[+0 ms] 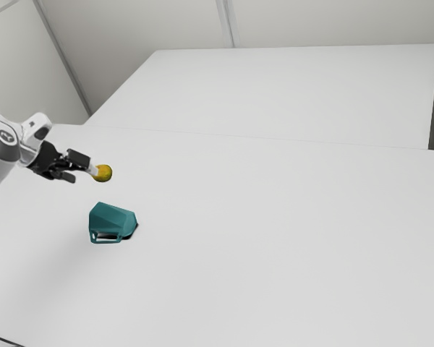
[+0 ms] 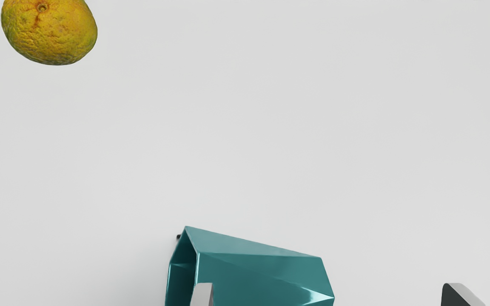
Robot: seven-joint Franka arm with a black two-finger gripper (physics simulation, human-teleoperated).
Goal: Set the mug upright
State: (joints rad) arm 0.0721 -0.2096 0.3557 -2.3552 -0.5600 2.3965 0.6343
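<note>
Pale grey walls [image 1: 116,29] rise behind a smooth white tabletop [image 1: 275,231] in the exterior view. Just past the jaws of the black two-finger gripper [image 1: 84,173] shows a round, yellow-green citrus fruit [image 1: 103,173]; nearer the camera than the jaws, a teal, faceted mug [image 1: 110,218] with an angular handle [image 1: 105,239] lies on its side.

From the wrist, the jaws stand wide apart, one fingertip [image 2: 203,295] overlapping the mug beside its open mouth, the fruit well ahead of them.

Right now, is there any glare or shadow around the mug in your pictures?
Exterior view: soft, faint shade on the table near the mug, a dark patch hugging its narrower end; wrist view: a sharp white glint near that end, gentle shade outside the mouth.
</note>
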